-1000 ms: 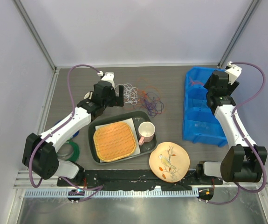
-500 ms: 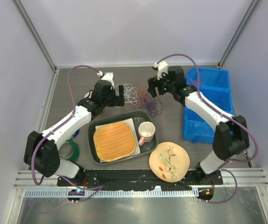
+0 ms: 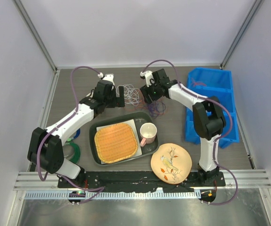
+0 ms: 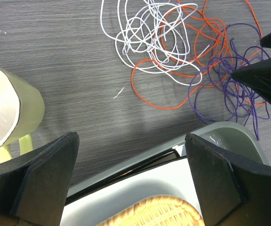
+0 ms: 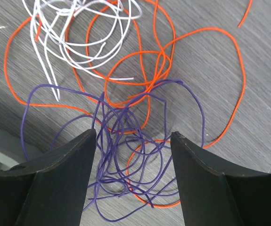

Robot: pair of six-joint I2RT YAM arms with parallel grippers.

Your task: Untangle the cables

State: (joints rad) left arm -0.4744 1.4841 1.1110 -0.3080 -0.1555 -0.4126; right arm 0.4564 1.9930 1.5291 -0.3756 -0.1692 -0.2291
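Note:
The cables [image 3: 142, 96] lie tangled on the dark table behind the tray. The white loops [image 4: 144, 33] are on the left, the orange ones [image 4: 199, 42] in the middle and the purple bunch [image 5: 126, 141] on the right. My right gripper [image 5: 133, 160] is open and low over the purple bunch. Purple strands lie between its fingers [image 5: 60, 183], which are apart from them. In the top view my right gripper [image 3: 150, 95] is at the tangle's right side. My left gripper [image 4: 131, 188] is open and empty over the tray's far rim, just left of the tangle.
A grey tray [image 3: 95, 127] holds a woven mat [image 3: 115, 142] and a pink mug [image 3: 148, 133]. A painted plate [image 3: 171, 162] lies near the front. A blue bin [image 3: 206, 113] stands at the right. A green tape ring [image 3: 71, 150] and a yellow-green mug [image 4: 12, 117] sit at the left.
My right arm has swung left from the blue bin across to the cables and come down over the purple bunch. The left arm has barely moved.

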